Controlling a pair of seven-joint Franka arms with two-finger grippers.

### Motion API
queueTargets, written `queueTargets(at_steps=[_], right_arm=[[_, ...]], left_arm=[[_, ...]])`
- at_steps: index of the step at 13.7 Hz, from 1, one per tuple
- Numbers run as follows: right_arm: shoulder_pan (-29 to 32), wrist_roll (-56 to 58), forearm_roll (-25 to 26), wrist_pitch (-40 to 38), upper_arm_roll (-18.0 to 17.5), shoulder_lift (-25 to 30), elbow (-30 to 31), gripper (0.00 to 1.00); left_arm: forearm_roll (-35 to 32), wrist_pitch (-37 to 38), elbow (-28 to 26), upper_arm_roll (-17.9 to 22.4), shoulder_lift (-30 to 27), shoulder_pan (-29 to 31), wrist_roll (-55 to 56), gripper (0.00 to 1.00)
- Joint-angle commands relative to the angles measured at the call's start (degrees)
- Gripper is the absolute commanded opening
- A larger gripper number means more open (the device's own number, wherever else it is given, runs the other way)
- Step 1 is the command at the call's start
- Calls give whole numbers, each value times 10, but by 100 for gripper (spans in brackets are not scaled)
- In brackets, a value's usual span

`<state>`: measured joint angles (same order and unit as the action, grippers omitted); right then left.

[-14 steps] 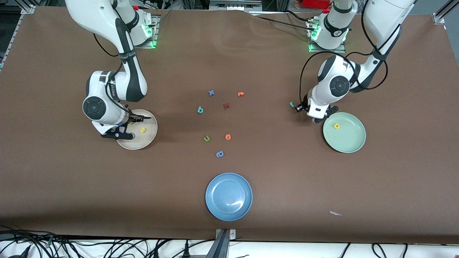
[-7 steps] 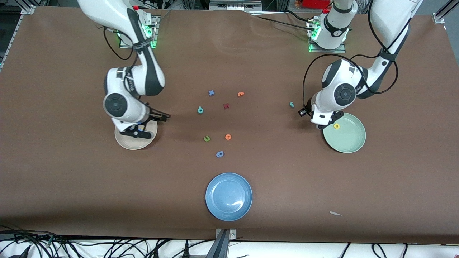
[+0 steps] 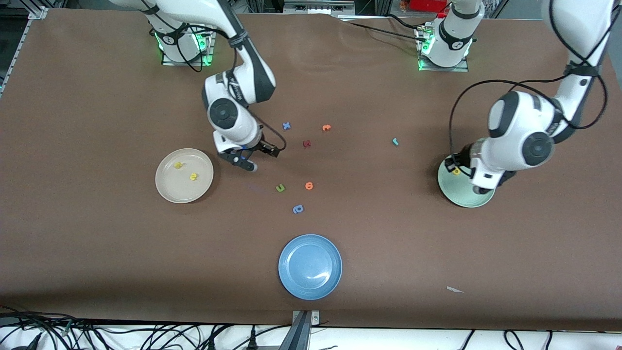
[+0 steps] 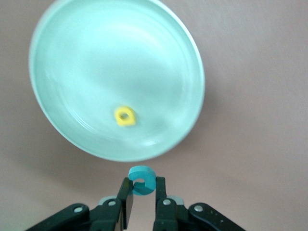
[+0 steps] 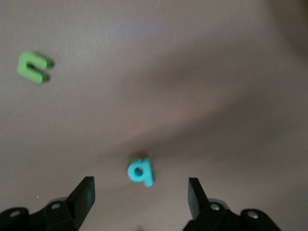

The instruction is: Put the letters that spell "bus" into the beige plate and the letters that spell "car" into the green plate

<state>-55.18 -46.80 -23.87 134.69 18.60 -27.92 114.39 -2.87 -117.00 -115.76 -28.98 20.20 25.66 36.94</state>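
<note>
**Operator:** While I watch the left wrist view, I see my left gripper [image 4: 143, 192] pinching the teal "c" [image 4: 142, 179] between its narrow fingers, up in the air just off the rim of the green plate [image 4: 187, 62]. The yellow "a" [image 4: 125, 116] lies in that plate.

**Supervisor:** And the right side?

**Operator:** My right gripper [image 5: 139, 197] hangs over the middle of the counter [image 3: 97, 97] with its fingers spread wide and nothing between them. The teal "b" [image 5: 141, 172] lies on the counter under the gap; in the front view the arm hides it. The olive-green "u" [image 3: 280, 187] lies near it, closer to the front camera.

**Supervisor:** The beige plate?

**Operator:** The beige plate [image 3: 167, 189] sits toward the right arm's end, with the yellow "u" [image 3: 178, 165] and the yellow "s" [image 3: 194, 177] lying in it, a little apart.

**Supervisor:** The "r"?

**Operator:** The teal "r" [image 3: 395, 141] lies on the bare counter, between the middle cluster and the green plate, well apart from both.
</note>
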Motion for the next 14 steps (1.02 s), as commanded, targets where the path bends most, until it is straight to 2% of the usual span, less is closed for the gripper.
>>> queueTargets(at_steps=[1, 4, 7, 8, 9, 10, 11, 13, 14], right_arm=[[-17, -12, -12, 23, 6, -14, 7, 80], [-38, -19, -10, 58, 8, -35, 11, 78], [-39, -19, -10, 59, 10, -35, 14, 70], [-40, -19, -10, 59, 10, -36, 15, 65], [-40, -19, -9, 59, 10, -37, 17, 63], [-40, -19, -9, 61, 10, -38, 17, 60], [-41, -19, -9, 64, 10, -38, 19, 58], [-41, -19, -9, 64, 10, -38, 19, 52], [-41, -19, -8, 64, 10, -38, 20, 45]], left_arm=[[-60, 13, 27, 1, 33, 32, -44, 17], [-141, 11, 53, 1, 86, 47, -46, 17], [-156, 6, 64, 2, 114, 54, -46, 19], [-158, 6, 65, 1, 114, 55, -45, 30], [-158, 6, 65, 1, 115, 55, -44, 50], [-158, 6, 65, 1, 115, 55, -44, 64], [-157, 6, 65, 1, 116, 55, -44, 73], [-156, 6, 69, 1, 116, 55, -44, 74], [-155, 6, 70, 0, 115, 55, -44, 74]])
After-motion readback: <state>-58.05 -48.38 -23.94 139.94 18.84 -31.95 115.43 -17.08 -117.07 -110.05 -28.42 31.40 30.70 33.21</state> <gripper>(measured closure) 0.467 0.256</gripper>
